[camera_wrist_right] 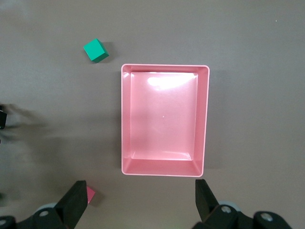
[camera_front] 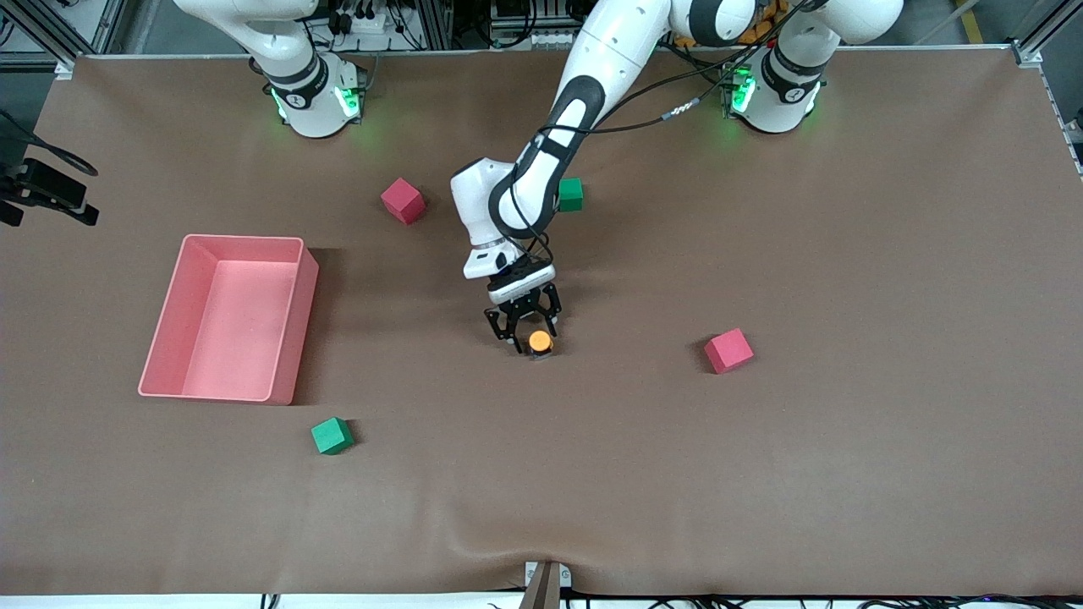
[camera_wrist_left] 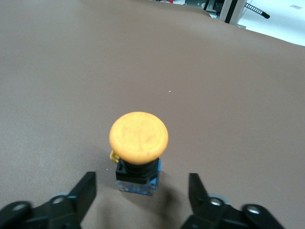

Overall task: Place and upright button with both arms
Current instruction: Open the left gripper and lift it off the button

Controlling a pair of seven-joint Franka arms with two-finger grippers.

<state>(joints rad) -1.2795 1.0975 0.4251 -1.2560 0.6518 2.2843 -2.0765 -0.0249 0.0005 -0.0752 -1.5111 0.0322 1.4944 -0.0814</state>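
The wide bench [camera_front: 846, 474] under its brown cloth fills almost the whole front view. My left arm [camera_front: 584, 110] comes down from its base at the upper right to the middle of the frame, while my right arm [camera_front: 296, 59] waits at the upper left. The shallow pink plastic bin [camera_front: 173, 317] sits at the left of the frame, and my right gripper [camera_wrist_right: 138, 202] hangs over it with its fingers spread wide and nothing between them. Four foam cubes lie about: a red cube [camera_front: 402, 200] above centre, a green cube [camera_front: 571, 194] partly hidden by my forearm, another red cube [camera_front: 728, 350] at the right, another green cube [camera_front: 332, 436] at the lower left. My left gripper [camera_front: 526, 331] is at centre, fingers parted and clear of the small push-button with the round orange cap [camera_front: 540, 342], which stands upright on the cloth between them, cap up, black body on its bluish base.
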